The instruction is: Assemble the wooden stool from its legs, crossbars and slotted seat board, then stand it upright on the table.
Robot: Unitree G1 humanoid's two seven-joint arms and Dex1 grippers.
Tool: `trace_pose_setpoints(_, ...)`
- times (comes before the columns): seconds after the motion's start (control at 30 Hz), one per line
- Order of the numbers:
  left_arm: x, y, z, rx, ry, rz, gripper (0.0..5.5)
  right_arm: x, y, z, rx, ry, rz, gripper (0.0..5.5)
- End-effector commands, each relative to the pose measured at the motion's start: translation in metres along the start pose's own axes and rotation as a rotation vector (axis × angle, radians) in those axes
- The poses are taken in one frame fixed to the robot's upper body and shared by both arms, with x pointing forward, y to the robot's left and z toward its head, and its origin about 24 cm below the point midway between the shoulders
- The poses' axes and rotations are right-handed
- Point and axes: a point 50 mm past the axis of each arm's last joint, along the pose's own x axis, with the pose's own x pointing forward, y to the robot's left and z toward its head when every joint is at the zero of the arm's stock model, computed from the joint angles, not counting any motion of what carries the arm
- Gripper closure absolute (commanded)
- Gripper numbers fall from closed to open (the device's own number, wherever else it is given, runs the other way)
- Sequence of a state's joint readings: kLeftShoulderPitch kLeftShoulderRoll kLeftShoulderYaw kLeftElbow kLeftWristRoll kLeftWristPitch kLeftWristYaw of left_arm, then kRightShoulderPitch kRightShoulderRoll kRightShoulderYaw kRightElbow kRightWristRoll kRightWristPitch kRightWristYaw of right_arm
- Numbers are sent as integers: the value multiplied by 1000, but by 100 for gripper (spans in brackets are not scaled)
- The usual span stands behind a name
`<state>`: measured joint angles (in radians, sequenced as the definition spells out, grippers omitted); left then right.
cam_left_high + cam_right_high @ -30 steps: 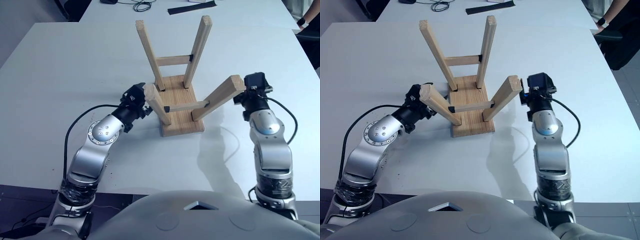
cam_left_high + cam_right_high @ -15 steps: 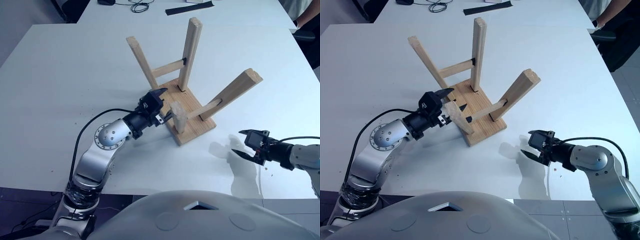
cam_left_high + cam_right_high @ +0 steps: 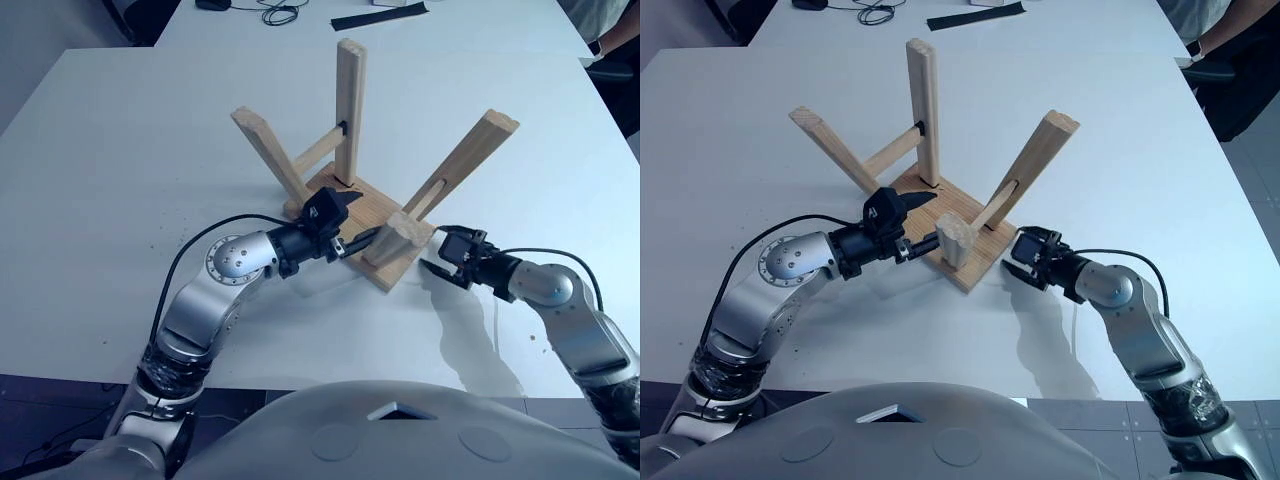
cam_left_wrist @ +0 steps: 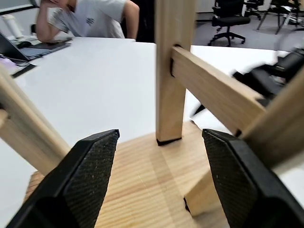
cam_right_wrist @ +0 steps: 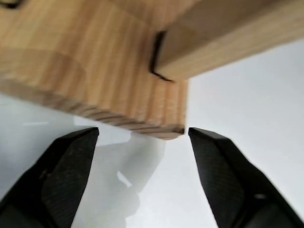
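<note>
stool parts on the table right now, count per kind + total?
legs: 4
crossbars: 2
seat board: 1
total: 7

stool: pale grainy wood | table: smooth matt white | left claw pads: black, textured
</note>
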<state>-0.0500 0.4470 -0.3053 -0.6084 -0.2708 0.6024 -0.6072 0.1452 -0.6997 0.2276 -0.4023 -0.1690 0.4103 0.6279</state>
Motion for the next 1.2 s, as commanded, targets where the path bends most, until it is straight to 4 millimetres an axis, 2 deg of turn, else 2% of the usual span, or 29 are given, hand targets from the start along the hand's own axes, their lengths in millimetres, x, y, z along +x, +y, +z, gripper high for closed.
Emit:
trace_pose_setpoints(0.03, -22, 2, -13, 30, 90, -51, 223, 7, -1, -17, 36, 68, -70, 202)
trace_pose_setpoints(0.2, -66, 15, -26, 47, 181, -63, 223, 7, 4, -27, 85, 85, -148, 202)
trace_pose_setpoints(0.3, -83, 55, -44, 85, 223, 145, 223, -9, 15, -37, 125, 122, -148, 202)
trace_pose_setpoints(0.37, -84, 83, -52, 117, 197, 323, 223, -22, 23, -38, 137, 137, -119, 202)
trace_pose_setpoints(0.47, -85, 113, -61, 185, 161, 514, 223, -33, 30, -31, 126, 126, -74, 202)
trace_pose_setpoints(0.57, -76, 136, -67, 264, 128, 610, 223, -33, 36, -18, 116, 91, -29, 202)
trace_pose_setpoints(0.63, -66, 143, -72, 307, 117, 611, 223, -27, 43, -10, 130, 59, -5, 202)
trace_pose_setpoints(0.77, -55, 141, -94, 367, 154, 538, 223, -17, 59, 0, 138, 25, 59, 202)
trace_pose_setpoints(0.93, -48, 111, -129, 361, 192, 366, 223, -11, 68, 8, 145, 4, 74, 202)
trace_pose_setpoints(1.07, -44, 82, -140, 338, 156, 216, 223, -6, 67, 7, 149, 8, 63, 202)
trace_pose_setpoints(1.2, -51, 62, -145, 302, 145, 108, 223, -3, 64, 6, 169, 8, 26, 202)
